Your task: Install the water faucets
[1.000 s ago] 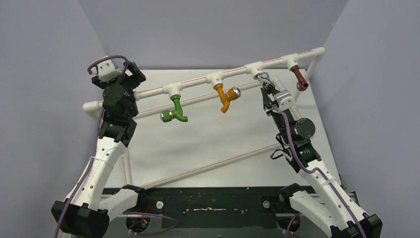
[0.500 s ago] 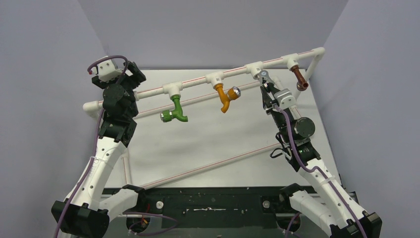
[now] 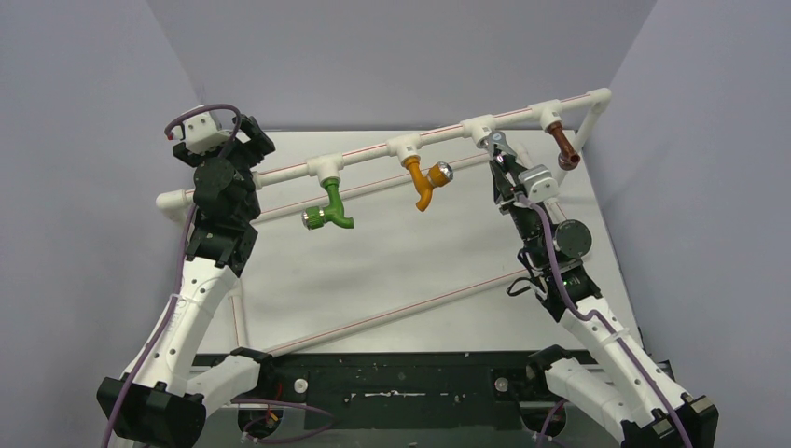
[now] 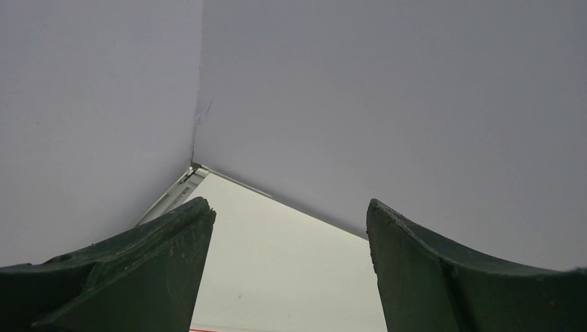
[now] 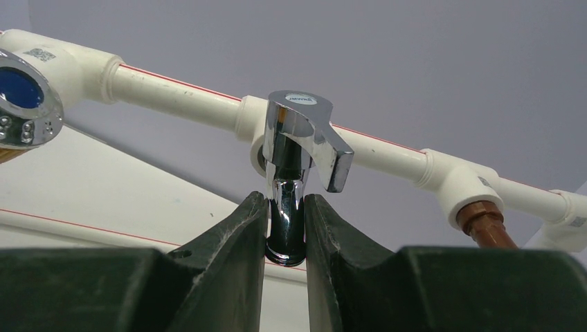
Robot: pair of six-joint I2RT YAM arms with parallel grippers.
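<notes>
A white pipe rail (image 3: 368,154) with several tee fittings runs across the back of the table. A green faucet (image 3: 331,207), an orange faucet (image 3: 426,182) and a brown faucet (image 3: 562,146) hang from its tees. My right gripper (image 3: 499,154) is shut on the spout of the shiny chrome faucet (image 5: 294,159), held up against a tee (image 5: 257,131) between the orange and brown ones. The brown faucet (image 5: 484,225) shows at the right of the right wrist view. My left gripper (image 4: 287,221) is open and empty, raised at the back left and pointing at the wall corner.
A second white pipe (image 3: 392,313) with a red stripe lies diagonally across the table. The rail's right end elbow (image 3: 602,98) sits close to the right wall. The orange faucet's blue-capped handle (image 5: 21,97) shows at the left of the right wrist view.
My right gripper has shifted slightly toward the rail with the chrome faucet, its wrist turning a little. The left arm has not moved.
</notes>
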